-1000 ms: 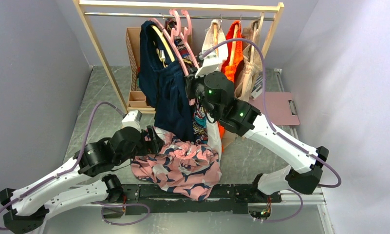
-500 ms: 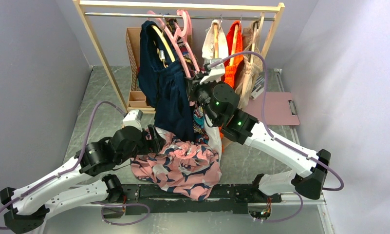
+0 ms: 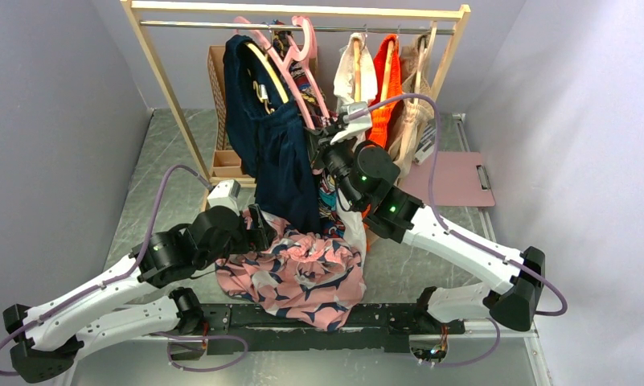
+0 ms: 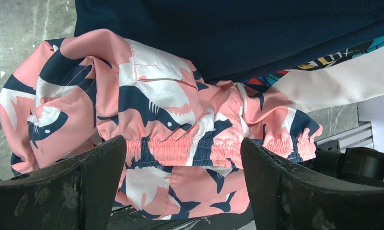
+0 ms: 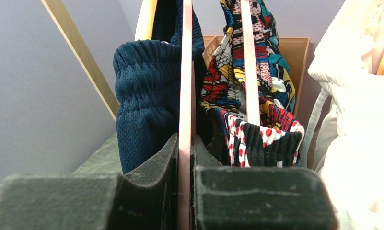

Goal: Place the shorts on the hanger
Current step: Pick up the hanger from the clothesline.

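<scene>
The shorts (image 3: 302, 272), pink with navy and white print, lie crumpled on the table's near side. In the left wrist view the shorts (image 4: 175, 110) fill the frame with the gathered waistband across the middle. My left gripper (image 3: 258, 229) is open at their left edge; its jaws (image 4: 182, 187) stand wide apart just above the waistband, holding nothing. My right gripper (image 3: 320, 133) is shut on the lower end of the pale-pink hanger (image 3: 286, 68), whose hook is at the rail. In the right wrist view the hanger's thin bar (image 5: 185, 72) runs up from between the closed fingers (image 5: 185, 143).
A wooden rack (image 3: 302, 10) carries a navy garment (image 3: 270, 153), a multicolour garment on a second pink hanger (image 5: 247, 57), and white and orange clothes (image 3: 387, 88). A cardboard box (image 3: 222, 96) stands behind; a pink clipboard (image 3: 455, 181) lies right.
My right gripper has turned a little in place, still gripping the hanger, which has tilted a little. My left arm has edged slightly towards the shorts.
</scene>
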Action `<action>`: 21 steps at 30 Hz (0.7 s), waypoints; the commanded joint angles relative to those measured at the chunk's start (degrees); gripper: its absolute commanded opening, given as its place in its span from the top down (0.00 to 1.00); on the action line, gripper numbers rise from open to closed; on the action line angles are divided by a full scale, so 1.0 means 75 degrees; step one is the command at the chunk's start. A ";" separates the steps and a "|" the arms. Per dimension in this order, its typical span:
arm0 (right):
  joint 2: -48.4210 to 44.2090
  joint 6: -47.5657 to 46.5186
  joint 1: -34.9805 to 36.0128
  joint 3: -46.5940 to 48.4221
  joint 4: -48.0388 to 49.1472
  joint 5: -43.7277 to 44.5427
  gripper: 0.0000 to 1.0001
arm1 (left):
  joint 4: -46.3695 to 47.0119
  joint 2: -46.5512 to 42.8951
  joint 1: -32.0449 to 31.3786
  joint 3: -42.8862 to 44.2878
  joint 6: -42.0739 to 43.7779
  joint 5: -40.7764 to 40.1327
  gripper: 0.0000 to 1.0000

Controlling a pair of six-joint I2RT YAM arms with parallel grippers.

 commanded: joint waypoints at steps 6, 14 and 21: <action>0.0149 -0.1708 -0.0003 -0.0253 0.2020 0.0294 1.00 | 0.0280 -0.0009 0.0009 0.0065 -0.0046 -0.0029 0.08; 0.0318 -0.2378 0.0019 -0.0478 0.2472 0.0059 1.00 | 0.0216 0.0058 0.0017 0.0080 -0.0057 -0.0101 0.07; 0.0319 -0.2341 0.0041 -0.0151 0.1425 -0.0790 1.00 | 0.0428 0.0117 0.0014 0.0293 0.0143 -0.0289 0.07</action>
